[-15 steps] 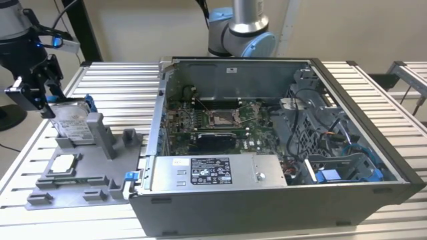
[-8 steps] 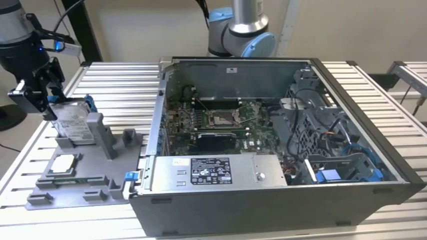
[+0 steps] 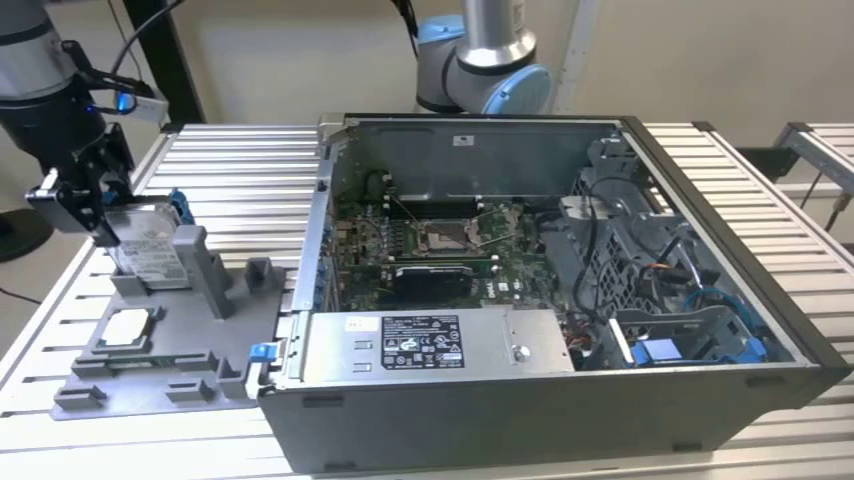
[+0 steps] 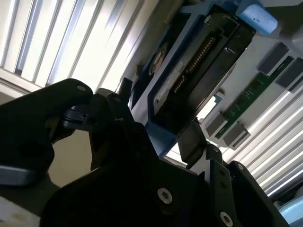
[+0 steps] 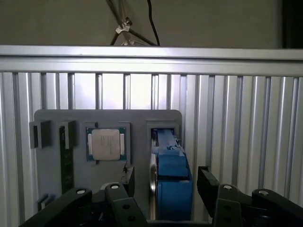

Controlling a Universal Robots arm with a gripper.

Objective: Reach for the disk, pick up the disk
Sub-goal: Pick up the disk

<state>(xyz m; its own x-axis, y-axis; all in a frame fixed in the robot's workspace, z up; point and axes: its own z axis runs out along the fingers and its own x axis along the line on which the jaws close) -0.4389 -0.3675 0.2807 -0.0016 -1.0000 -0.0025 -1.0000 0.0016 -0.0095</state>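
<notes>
The disk (image 5: pixel 173 182) stands on edge in a slot of the grey holder (image 3: pixel 200 300), its blue frame facing the first wrist view. It sits right between the fingers (image 5: pixel 207 182) of my end effector (image 3: pixel 96 228). The end effector is released. In the first wrist view there's a sliver of gap on each side of the disk, so I read nothing as gripped yet. The small square chip (image 5: pixel 105 144) lies flat on the same holder, off to one side of the end effector and clear of the fingers. The open computer case (image 3: pixel 721 200) is close by, right beside the holder on the same slatted desk (image 3: pixel 240 160).

By my reckoning the reach is about done and the pickup hasn't started. A good grip calls for the fingers to close evenly on the two broad faces, low enough to bite metal and not only the blue frame. The pull then has to follow the line of the slot, so the disk doesn't jam or tip the holder.
</notes>
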